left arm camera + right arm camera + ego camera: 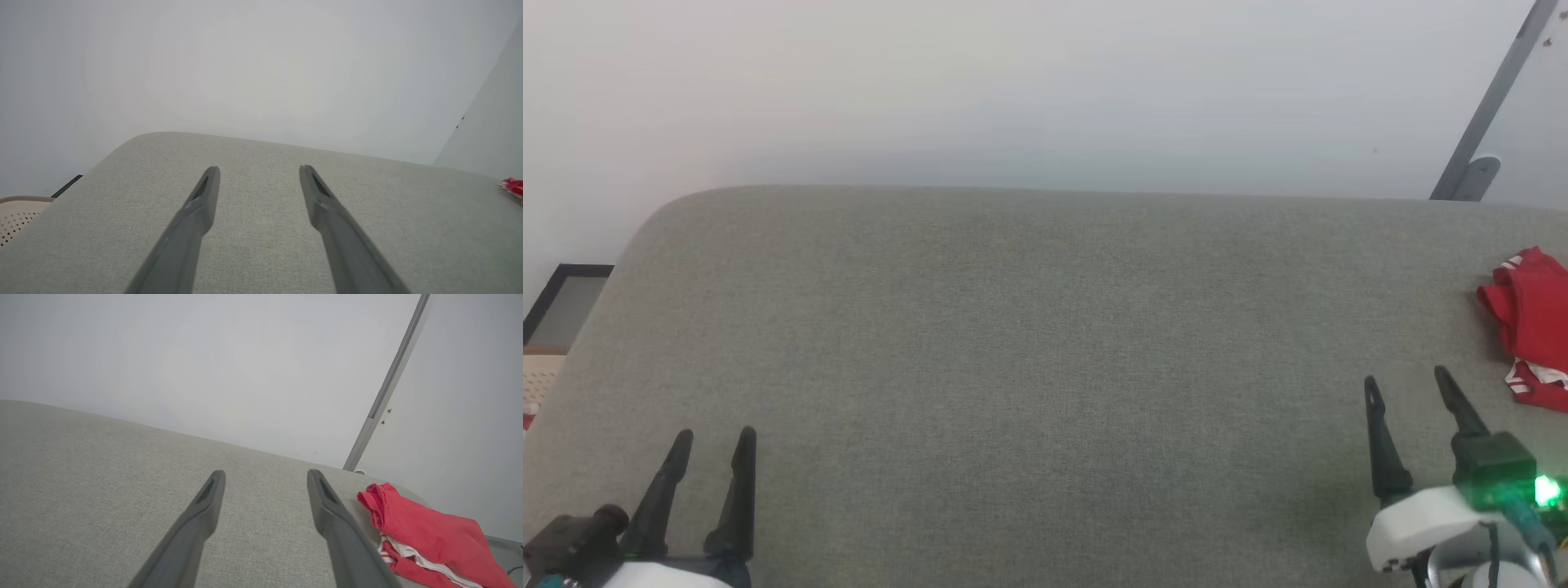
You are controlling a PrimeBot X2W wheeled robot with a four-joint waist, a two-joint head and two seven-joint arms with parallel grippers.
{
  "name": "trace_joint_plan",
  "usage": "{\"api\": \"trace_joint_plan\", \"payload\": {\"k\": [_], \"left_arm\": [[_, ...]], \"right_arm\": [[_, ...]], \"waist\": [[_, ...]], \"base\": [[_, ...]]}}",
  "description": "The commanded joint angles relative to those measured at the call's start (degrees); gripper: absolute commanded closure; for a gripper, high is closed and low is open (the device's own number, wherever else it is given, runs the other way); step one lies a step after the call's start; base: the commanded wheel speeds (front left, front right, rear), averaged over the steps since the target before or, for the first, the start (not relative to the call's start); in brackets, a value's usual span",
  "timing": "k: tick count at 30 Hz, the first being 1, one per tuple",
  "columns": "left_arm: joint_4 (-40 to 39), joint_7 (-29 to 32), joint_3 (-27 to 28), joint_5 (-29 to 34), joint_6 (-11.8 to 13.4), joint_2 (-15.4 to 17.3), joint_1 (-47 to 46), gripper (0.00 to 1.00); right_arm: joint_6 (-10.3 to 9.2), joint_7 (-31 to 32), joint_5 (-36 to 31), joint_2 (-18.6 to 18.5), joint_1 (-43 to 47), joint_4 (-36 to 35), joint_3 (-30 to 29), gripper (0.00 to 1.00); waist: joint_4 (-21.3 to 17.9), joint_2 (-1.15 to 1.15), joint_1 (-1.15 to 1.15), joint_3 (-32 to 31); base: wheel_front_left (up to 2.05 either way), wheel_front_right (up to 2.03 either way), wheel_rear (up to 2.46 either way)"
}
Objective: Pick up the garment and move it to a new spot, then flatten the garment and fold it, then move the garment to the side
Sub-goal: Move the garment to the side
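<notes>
Grey woven fabric surface (1045, 351), rounded at its far left corner, set against a pale wall (1013, 82).

Garment (1531, 314): red with white and striped trim, folded in layers at the surface's right edge, partly cut off in the head view.

Right gripper (1405, 376): near the garment, to its left, not touching; fingers spread apart, holding nothing.

Left gripper (716, 432): well apart at the near left, fingers likewise spread and empty.

Slanted grey metal rail (1494, 98): on the wall behind the garment.
</notes>
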Motion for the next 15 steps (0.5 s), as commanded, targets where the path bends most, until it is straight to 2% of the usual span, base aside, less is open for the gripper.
{"api": "trace_joint_plan", "payload": {"k": [1, 15], "left_arm": [[-0.3, -0.2, -0.4, -0.4, -0.1, 0.5, 1.1, 0.0], [-1.4, -0.2, -1.3, -1.3, -0.1, 1.2, 1.8, 0.0]], "right_arm": [[-0.11, -0.1, -0.1, 0.4, 1.2, -1.2, 0.1, 0.0], [-0.11, -0.1, 0.0, 1.6, 4.6, -4.2, -0.4, 0.0]], "waist": [[-0.2, 0.0, 0.0, 0.0], [-1.6, 0.0, 0.0, 0.3]], "base": [[0.0, 0.0, 0.0], [0.0, 0.0, 0.0]]}}
